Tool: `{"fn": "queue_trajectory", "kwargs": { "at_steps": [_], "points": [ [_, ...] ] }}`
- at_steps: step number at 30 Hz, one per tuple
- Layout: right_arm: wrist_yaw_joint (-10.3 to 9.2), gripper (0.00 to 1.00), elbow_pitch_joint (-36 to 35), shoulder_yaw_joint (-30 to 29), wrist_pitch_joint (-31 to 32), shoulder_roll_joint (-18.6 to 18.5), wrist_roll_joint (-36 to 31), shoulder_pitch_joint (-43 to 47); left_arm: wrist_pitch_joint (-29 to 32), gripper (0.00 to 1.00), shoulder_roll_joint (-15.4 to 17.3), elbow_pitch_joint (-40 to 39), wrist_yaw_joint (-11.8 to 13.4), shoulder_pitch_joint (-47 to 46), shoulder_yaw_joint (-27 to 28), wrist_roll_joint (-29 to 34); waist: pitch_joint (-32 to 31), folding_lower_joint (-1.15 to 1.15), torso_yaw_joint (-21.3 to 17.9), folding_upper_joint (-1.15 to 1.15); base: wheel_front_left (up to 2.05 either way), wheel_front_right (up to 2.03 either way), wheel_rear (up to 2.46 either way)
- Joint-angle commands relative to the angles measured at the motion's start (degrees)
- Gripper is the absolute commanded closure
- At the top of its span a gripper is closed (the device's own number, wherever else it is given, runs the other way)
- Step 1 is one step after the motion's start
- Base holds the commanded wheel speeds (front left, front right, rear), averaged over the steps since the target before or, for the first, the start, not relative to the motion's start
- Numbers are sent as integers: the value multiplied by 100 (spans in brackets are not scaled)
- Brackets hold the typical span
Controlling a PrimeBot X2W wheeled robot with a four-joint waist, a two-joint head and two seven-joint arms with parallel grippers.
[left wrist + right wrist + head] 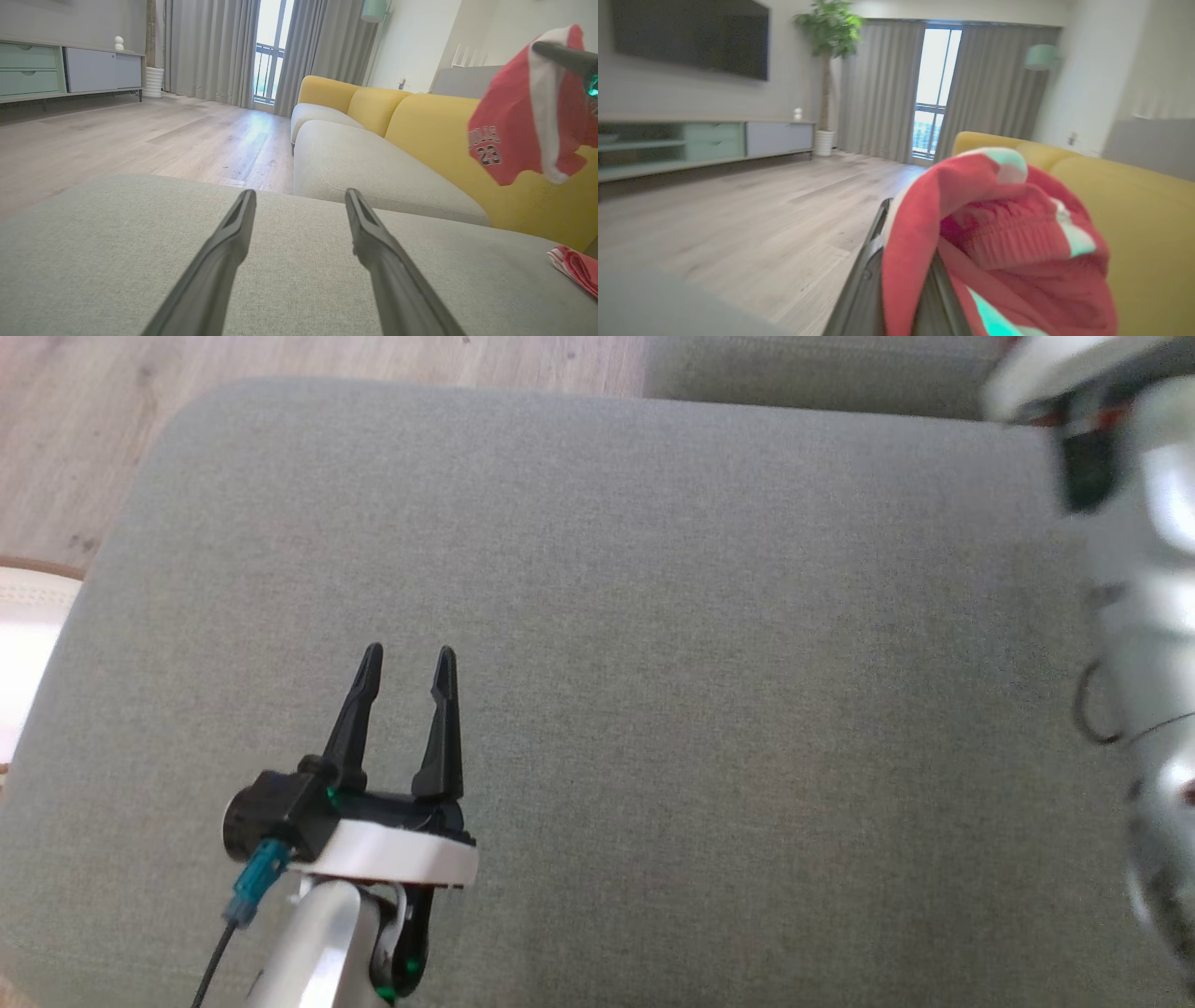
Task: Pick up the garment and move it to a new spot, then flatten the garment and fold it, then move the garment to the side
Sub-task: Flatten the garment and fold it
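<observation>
**Left gripper** [409, 655]: fingers spread, holding nothing, poised low over the grey cushion [709, 616].

**Right gripper** [549, 51]: clamped on the garment [518, 116], a red-and-white pair of shorts. It hangs bunched from the fingers, clear of the cushion, above and to the right of the left gripper's fingers.

**Grip:** the right wrist view is blurred. The pinch appears to catch a thin layer rather than a thick fold.

**Recommendation:** carry the garment over the open cushion ahead of the left gripper. Lower it until the hem lands, then release so it drapes out instead of heaping.
</observation>
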Motion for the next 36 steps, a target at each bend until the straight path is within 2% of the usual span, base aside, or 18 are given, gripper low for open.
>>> {"fn": "queue_trajectory", "kwargs": {
  "at_steps": [1, 7, 8, 15, 22, 23, 24, 29, 36],
  "points": [
    [-4, 100, -204, 592, 29, 267, -120, 131, -53, 0, 18, -187, -33, -60, 226, -6, -65, 1, 21, 0, 0, 0, 0],
    [-4, 100, -96, 2650, 250, 562, 97, 1209, -53, 0, 18, -187, -45, -18, 211, 3, -88, 1, 72, 0, 0, 0, 0],
    [-4, 100, -96, 2650, 250, 562, 97, 1209, -53, 0, 18, -187, -45, -18, 211, 3, -88, 1, 72, 0, 0, 0, 0],
    [-4, 100, -175, 4187, 269, 714, 937, 2046, -53, 0, 18, -154, -53, -60, 198, 50, -48, 1, 86, 0, 0, 0, 0],
    [-4, 100, -538, 5244, 256, 681, 1575, 2267, -53, 0, 17, -119, -50, -18, 294, 83, -120, 1, -114, 0, 0, 0, 0],
    [-4, 71, -621, 5354, 234, 658, 1660, 2264, -53, 0, 17, -114, -50, -4, 304, 82, -141, 1, -161, 0, 0, 0, 0],
    [-4, 0, -693, 5417, 218, 632, 1762, 2258, -53, 0, 17, -113, -49, 8, 316, 80, -159, 1, -213, 0, 0, 0, 0],
    [-4, 0, -1058, 5438, 90, 472, 2096, 2135, -53, 0, 17, -141, -58, 56, 386, 97, -271, 1, -515, 0, 0, 0, 0],
    [-4, 0, -1695, 4500, -118, 101, 2208, 2209, -53, 0, 25, -311, -83, 70, 552, 182, -397, 1, -968, 0, 0, 0, 0]
  ]
}}
